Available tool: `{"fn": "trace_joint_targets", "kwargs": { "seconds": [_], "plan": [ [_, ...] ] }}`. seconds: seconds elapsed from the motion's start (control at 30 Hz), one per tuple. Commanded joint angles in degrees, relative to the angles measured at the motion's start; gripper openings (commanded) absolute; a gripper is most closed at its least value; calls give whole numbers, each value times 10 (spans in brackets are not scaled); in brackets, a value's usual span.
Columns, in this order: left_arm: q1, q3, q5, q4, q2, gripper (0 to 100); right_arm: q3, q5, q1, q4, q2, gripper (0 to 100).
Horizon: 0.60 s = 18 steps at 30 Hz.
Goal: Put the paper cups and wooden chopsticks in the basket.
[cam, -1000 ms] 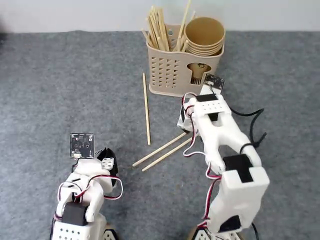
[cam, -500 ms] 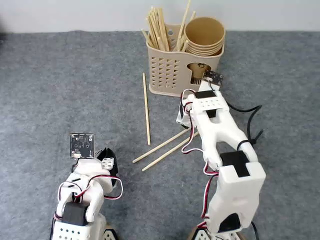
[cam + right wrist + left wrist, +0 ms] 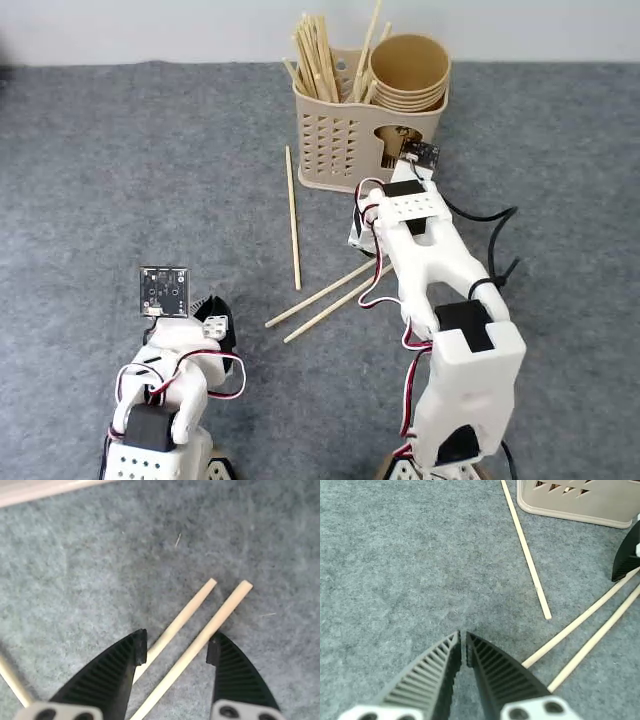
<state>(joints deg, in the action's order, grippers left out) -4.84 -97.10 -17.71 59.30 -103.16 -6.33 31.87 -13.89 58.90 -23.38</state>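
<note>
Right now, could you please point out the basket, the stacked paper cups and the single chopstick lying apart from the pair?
basket (image 3: pixel 345 150), high view, perforated front wall.
paper cups (image 3: pixel 408 65), high view, inside of the top cup.
single chopstick (image 3: pixel 293 218), high view, middle of its length.

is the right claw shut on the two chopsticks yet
No, the right claw is open, and the two chopsticks lie loose between its jaws on the carpet.
</note>
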Motion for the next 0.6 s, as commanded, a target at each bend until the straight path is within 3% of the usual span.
{"fn": "trace_joint_targets", "kwargs": {
  "seconds": [0.0, 0.57],
  "plan": [
    [4, 6, 5, 2, -9, 16, 11, 2, -10, -13, 0, 188],
    [4, 6, 6, 2, -9, 16, -11, 1, -4, 70, 0, 186]
  ]
}}
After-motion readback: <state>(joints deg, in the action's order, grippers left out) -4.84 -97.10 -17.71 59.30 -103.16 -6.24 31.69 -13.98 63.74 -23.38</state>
